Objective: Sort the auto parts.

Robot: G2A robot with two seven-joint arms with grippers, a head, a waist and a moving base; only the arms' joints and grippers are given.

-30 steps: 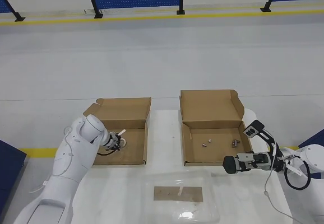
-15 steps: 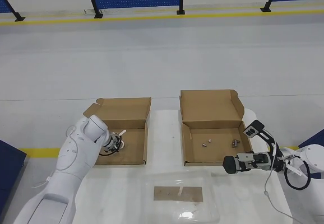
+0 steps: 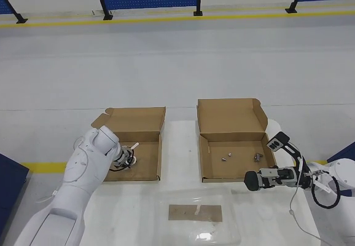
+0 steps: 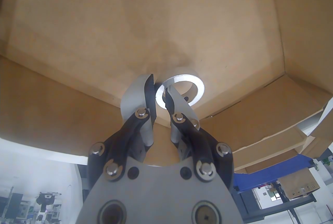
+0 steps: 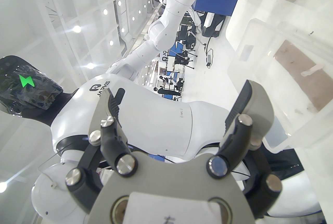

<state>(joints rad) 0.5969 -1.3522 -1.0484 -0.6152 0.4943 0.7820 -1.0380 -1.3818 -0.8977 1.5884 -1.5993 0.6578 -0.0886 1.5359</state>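
Left gripper (image 4: 158, 87) pinches a metal ring (image 4: 199, 91) by its rim, low in the left box (image 4: 130, 14), where I think rings belong. My right gripper (image 5: 177, 91) hangs spread wide, empty.

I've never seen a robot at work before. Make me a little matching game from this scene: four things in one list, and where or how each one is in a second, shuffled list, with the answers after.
Things
1. metal ring
2. right gripper
3. small metal parts
4. clear tub

States
A. open, holding nothing
B. lying on the floor of the right cardboard box
C. pinched by the left gripper over the floor of the left cardboard box
D. in front of both boxes, with a brown card inside

Pairs: 1-C, 2-A, 3-B, 4-D
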